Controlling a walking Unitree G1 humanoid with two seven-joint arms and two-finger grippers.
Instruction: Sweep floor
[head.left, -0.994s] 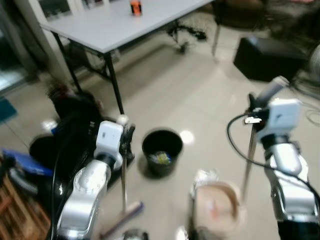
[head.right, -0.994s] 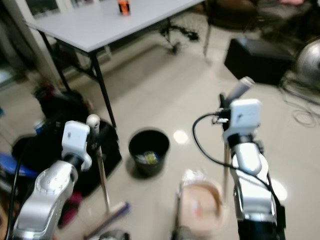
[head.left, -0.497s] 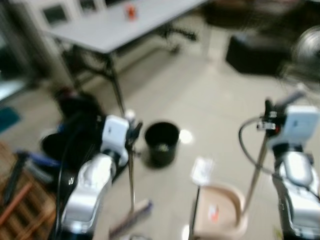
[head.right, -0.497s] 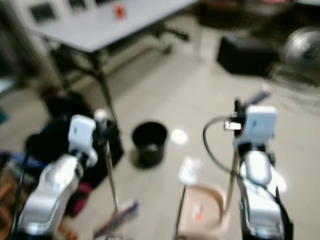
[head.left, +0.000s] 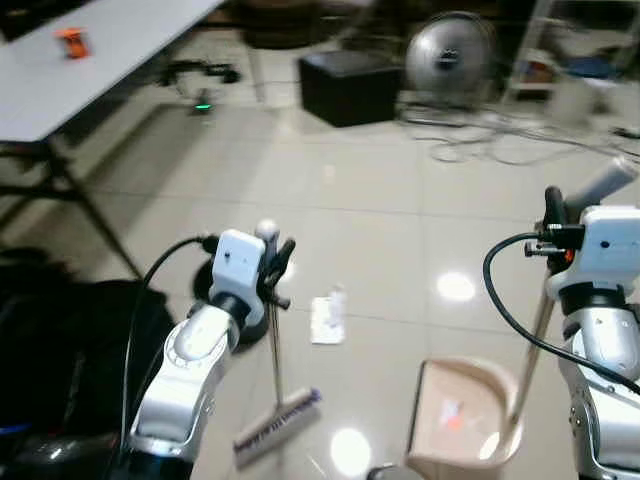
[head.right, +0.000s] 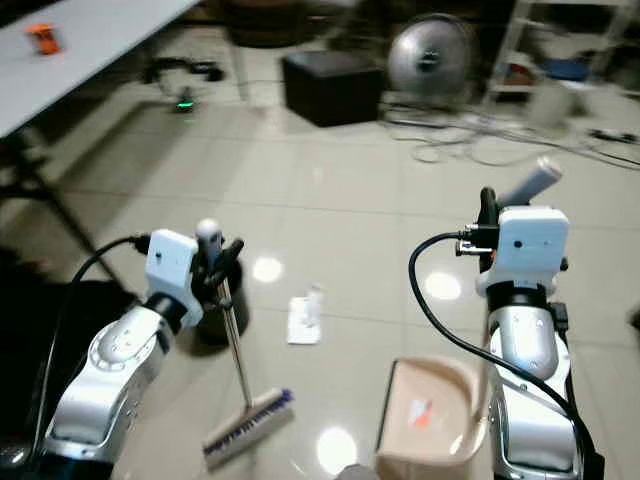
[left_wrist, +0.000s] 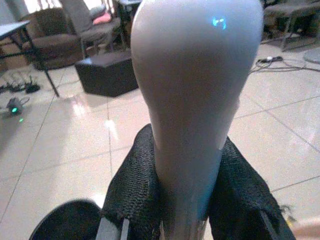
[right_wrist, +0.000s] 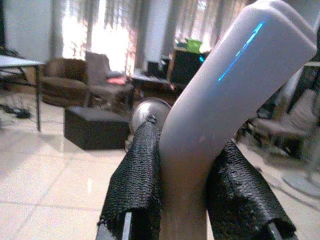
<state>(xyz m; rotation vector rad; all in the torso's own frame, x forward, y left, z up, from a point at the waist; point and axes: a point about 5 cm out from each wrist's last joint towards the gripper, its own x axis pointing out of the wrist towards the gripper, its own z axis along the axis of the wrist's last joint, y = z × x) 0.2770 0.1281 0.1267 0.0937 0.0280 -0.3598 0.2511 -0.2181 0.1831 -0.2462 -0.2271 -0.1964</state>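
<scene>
The left gripper (left_wrist: 187, 200) has its 2 fingers (left_wrist: 137, 190) clamped on the rounded top of the broom (head.left: 272, 345), whose thin pole runs down from the fingers to the brush head resting on the tiled floor (head.left: 360, 200) below them. The right gripper (right_wrist: 185, 195) has its fingers (right_wrist: 137, 175) closed around the angled grey handle of the dustpan (head.left: 462, 420), which sits on the floor beneath that grip. A crumpled paper scrap (head.left: 328, 318) lies on the floor between the 2 tools, near the broom pole.
</scene>
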